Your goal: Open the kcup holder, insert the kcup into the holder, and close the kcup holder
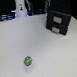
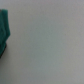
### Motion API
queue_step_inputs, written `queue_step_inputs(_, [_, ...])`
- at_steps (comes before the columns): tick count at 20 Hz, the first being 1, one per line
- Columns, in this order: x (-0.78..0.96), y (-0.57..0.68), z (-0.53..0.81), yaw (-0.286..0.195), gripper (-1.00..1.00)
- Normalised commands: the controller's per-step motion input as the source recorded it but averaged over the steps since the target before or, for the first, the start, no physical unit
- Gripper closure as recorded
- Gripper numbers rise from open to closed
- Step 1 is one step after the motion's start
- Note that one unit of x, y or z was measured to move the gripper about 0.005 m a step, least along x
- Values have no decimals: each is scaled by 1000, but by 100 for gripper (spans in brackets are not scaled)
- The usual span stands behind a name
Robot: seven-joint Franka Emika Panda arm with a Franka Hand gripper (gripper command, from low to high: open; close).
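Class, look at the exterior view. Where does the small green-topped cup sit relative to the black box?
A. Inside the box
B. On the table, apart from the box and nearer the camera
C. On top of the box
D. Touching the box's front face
B: the kcup stands alone on the white table, well apart from the kcup holder farther back.
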Motion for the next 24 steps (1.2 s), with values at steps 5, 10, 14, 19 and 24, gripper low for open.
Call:
queue_step_inputs(5, [-245,663,65,-166,-100])
queue_step_inputs(10, [-213,722,22,-187,-100])
queue_step_inputs(14, [-146,796,-5,-180,-100])
queue_step_inputs(19, [-210,754,-84,-175,-100])
queue_step_inputs(24, [-193,652,-171,-171,-100])
